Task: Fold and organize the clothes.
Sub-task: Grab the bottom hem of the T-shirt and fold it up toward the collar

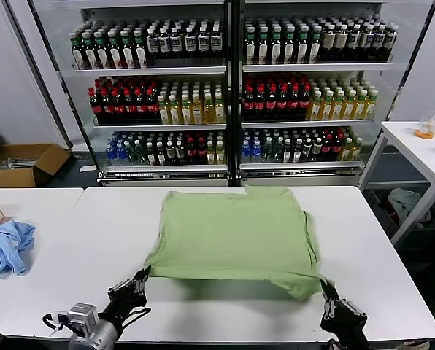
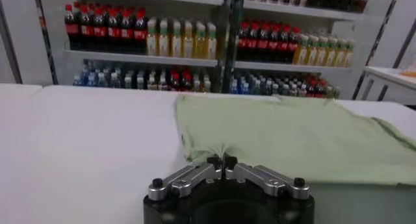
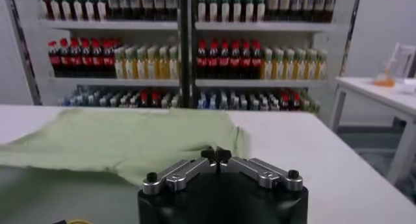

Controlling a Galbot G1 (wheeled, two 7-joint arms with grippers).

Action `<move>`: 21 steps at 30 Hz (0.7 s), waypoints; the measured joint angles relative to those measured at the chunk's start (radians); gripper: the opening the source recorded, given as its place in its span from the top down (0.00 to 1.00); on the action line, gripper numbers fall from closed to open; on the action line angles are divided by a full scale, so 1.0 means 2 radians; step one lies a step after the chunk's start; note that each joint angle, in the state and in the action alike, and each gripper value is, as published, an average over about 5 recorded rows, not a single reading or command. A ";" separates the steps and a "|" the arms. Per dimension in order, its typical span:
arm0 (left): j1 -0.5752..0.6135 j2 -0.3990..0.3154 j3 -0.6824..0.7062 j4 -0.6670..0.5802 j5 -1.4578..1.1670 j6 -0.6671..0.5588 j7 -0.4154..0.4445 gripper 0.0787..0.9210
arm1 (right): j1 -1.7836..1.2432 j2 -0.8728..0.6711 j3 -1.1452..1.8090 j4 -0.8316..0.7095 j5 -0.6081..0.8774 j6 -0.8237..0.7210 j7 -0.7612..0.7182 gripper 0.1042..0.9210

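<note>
The light green polo shirt (image 1: 236, 233) lies on the white table (image 1: 79, 299), its collar and print hidden. My left gripper (image 1: 142, 275) is shut on the shirt's near left corner; in the left wrist view the gripper (image 2: 221, 161) pinches bunched green cloth (image 2: 292, 137). My right gripper (image 1: 325, 287) is shut on the near right corner, the cloth pulled to a point; in the right wrist view the gripper (image 3: 216, 156) grips the shirt's edge (image 3: 130, 141). The near edge hangs slightly raised between both grippers.
A light blue garment (image 1: 7, 246) lies on the adjoining table at the left. Shelves of drink bottles (image 1: 225, 95) stand behind the table. A second white table (image 1: 422, 149) with a bottle stands at the right. A cardboard box (image 1: 24, 164) sits on the floor.
</note>
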 measured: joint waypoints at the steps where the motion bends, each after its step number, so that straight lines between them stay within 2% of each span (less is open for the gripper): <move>1: -0.002 0.002 0.000 0.001 -0.002 0.000 0.001 0.99 | 0.010 -0.004 -0.002 -0.006 0.002 0.000 0.000 1.00; 10: -0.038 0.027 0.014 0.028 -0.011 -0.007 0.009 0.99 | 0.108 -0.047 -0.028 -0.064 0.015 -0.004 -0.007 1.00; 21: -0.112 0.042 0.049 0.094 -0.007 -0.016 0.015 0.99 | 0.220 -0.088 -0.080 -0.143 0.006 -0.005 -0.020 1.00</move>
